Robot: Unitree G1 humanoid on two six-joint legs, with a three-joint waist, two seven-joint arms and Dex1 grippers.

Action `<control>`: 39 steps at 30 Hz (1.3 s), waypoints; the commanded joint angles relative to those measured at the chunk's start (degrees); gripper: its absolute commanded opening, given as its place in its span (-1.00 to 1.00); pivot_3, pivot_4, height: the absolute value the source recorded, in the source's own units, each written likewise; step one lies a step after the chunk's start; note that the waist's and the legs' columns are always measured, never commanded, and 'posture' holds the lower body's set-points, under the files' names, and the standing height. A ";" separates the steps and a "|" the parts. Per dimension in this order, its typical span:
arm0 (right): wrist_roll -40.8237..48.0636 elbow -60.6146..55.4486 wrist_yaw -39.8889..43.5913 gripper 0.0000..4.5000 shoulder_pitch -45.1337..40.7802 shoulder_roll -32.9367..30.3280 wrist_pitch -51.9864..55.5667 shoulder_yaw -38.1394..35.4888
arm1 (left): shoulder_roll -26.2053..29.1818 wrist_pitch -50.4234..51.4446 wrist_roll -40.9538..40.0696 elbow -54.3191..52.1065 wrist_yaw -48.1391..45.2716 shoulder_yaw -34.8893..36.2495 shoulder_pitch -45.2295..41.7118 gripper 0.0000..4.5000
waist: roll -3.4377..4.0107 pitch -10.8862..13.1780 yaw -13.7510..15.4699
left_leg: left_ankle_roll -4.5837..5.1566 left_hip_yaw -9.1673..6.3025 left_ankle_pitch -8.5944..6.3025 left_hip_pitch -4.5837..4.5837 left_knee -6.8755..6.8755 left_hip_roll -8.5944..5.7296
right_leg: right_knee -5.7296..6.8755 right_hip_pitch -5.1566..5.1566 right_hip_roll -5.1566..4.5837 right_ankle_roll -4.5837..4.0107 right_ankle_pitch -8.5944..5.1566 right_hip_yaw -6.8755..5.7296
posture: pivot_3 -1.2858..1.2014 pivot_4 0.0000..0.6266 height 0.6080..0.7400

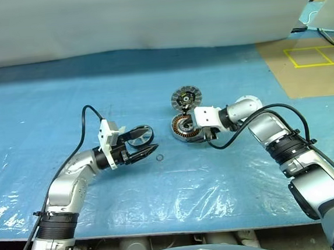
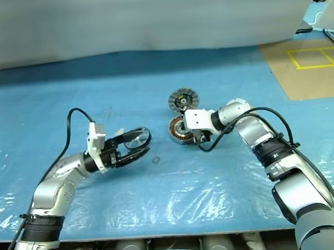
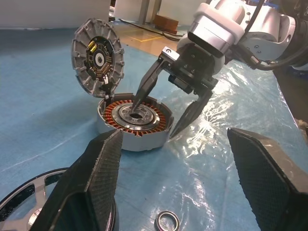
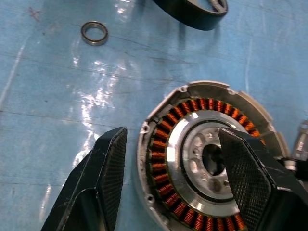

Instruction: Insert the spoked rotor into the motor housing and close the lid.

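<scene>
I'm holding nothing in my left gripper [image 1: 148, 140]; my right gripper [image 3: 162, 117], spread wide and straddling the housing [image 3: 134, 123] rim, is risking knocking it or toppling the propped lid [image 3: 97, 58].

Head stereo pair looks forward and down from above onto the crinkled blue plastic sheet [image 1: 178, 182], mid-range. Left wrist camera faces level toward 2 o'clock, near the round silver copper-wound motor housing [image 3: 134, 120]. Right wrist camera looks steeply down, very near it. All four share that housing.
</scene>
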 commanded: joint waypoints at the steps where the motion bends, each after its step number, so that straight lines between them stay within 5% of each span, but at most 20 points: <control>1: -0.02 -1.72 1.23 0.40 0.41 0.37 -0.94 0.08 | 0.15 -1.73 0.03 -0.96 0.40 1.07 -0.83 0.62 | 0.00 0.00 0.00 | 0.00 0.00 0.00 0.00 0.00 0.00 | 0.00 0.00 0.00 0.00 0.00 -0.01 | 0.03 -0.52 1.00; 19: 0.32 2.65 2.26 0.40 -1.96 -0.52 1.11 -3.00 | -0.60 -2.53 0.27 0.22 0.51 0.14 -0.76 0.62 | 0.00 0.00 0.01 | 0.01 0.00 0.00 -0.01 -0.01 0.00 | -0.01 -0.01 0.00 -0.01 0.00 -0.01 | 0.03 -0.52 1.00; 35: -7.78 4.92 0.98 0.40 -1.70 1.00 -6.10 2.38 | -0.49 -1.87 0.36 -0.50 1.43 -0.10 -1.37 0.62 | -0.01 0.00 -0.21 | 0.01 0.01 0.00 0.01 -0.01 0.01 | 0.00 -0.01 0.00 -0.01 0.00 -0.01 | 0.03 -0.52 1.00; 39: -9.29 9.50 2.46 -0.01 -5.34 2.28 -9.09 3.82 | -1.18 -1.95 0.45 -0.42 1.92 -0.61 -1.78 0.64 | -0.02 -0.01 -0.58 | 0.01 0.01 0.00 0.05 0.01 0.01 | 0.03 0.02 0.00 -0.03 0.01 0.00 | 0.03 -0.52 1.00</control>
